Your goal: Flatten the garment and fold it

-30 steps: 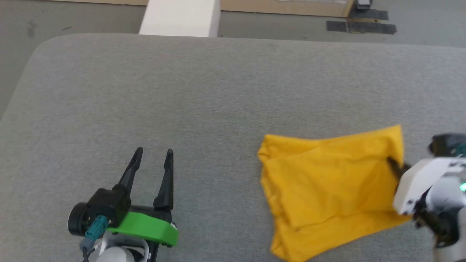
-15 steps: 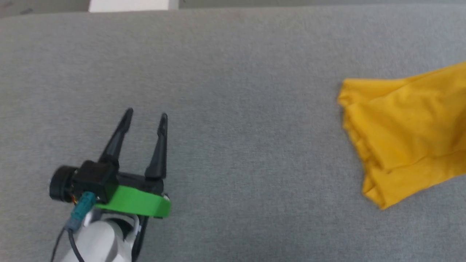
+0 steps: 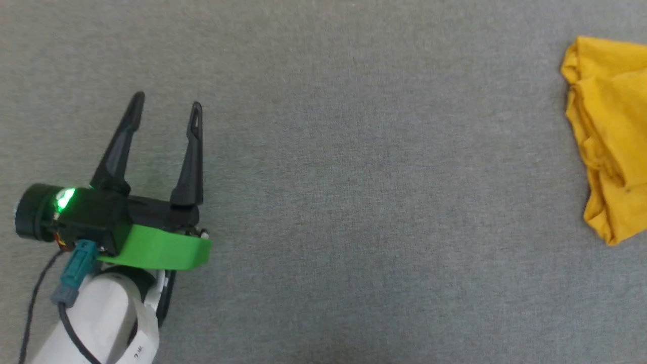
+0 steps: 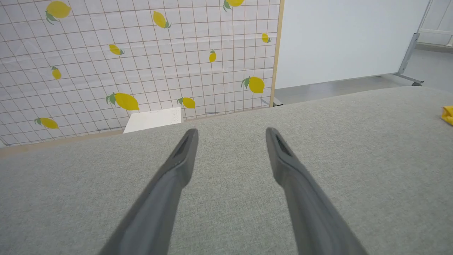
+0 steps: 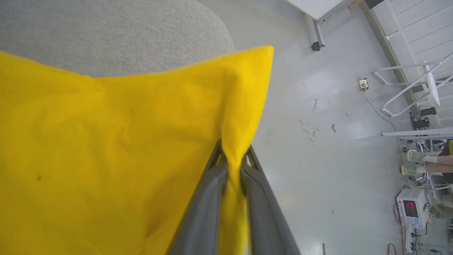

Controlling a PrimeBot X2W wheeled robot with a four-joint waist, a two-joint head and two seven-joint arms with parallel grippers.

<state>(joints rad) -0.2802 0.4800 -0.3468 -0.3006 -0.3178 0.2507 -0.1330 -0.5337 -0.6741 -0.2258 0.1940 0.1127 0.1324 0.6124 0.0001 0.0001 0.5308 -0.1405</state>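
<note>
Over grey pad point(image 3: 354, 202), L hand point(image 3: 167, 100) spread wide & empty; R hand point(image 5: 233, 148) pinches garment point(image 5: 106, 141) edge

There are one garment point(image 3: 606, 126), one left end effector point(image 3: 167, 100), one right end effector point(image 5: 234, 152), one grey padded surface point(image 3: 354, 202) and one white box point(image 4: 154, 119).

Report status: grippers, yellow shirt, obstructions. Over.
Left gripper open, empty. Right gripper shut on garment edge, cloth bunched. Nothing seen blocking on the grey surface.
</note>
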